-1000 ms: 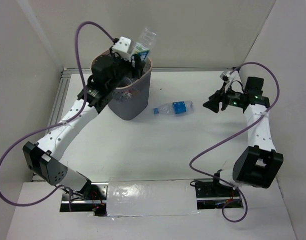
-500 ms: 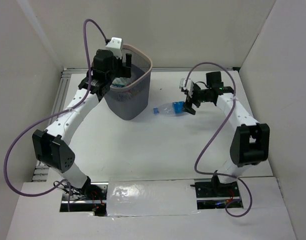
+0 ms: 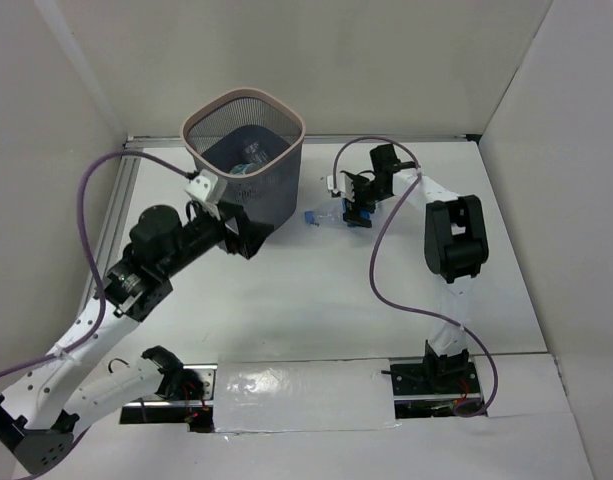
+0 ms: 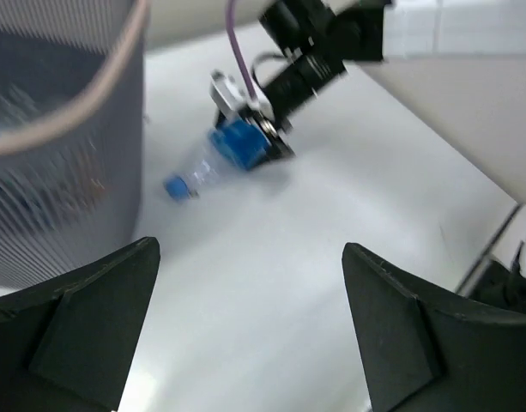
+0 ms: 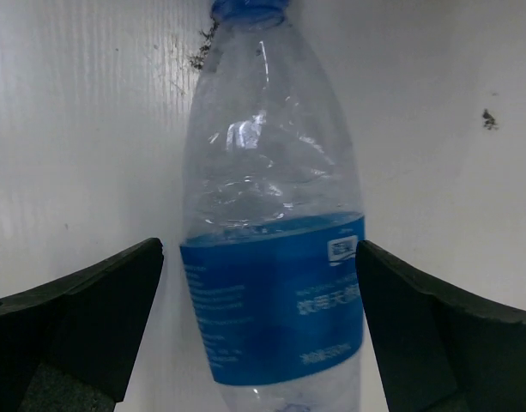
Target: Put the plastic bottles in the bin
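**Right jaws wide open over the last bottle on the worktop**

The right gripper (image 3: 352,203) is down low at the far side of the worktop (image 3: 316,290), jaws spread wide. One finger (image 5: 82,318) sits on each side of the bottle (image 5: 271,257), and neither is pressing on it. It has hold of nothing.

The bottle lies flat, a clear body with a blue label. Its long axis runs along the worktop's far edge, and the blue cap (image 3: 311,218) points left, straight at the bin (image 3: 299,125). Cap and bin wall sit near each other but apart.

The bin stands upright near the far-left corner, pinkish rim up. Another bottle (image 3: 248,165) shows inside it, though the mesh makes it hard to read.

The left gripper (image 3: 248,236) hovers just in front of the bin's near-right side, jaws also fully open and empty. From its wrist view the bin wall (image 4: 65,172) fills the left, with the bottle (image 4: 213,160) beyond. The right arm's purple cable (image 3: 381,270) loops over the worktop to the left of that arm.
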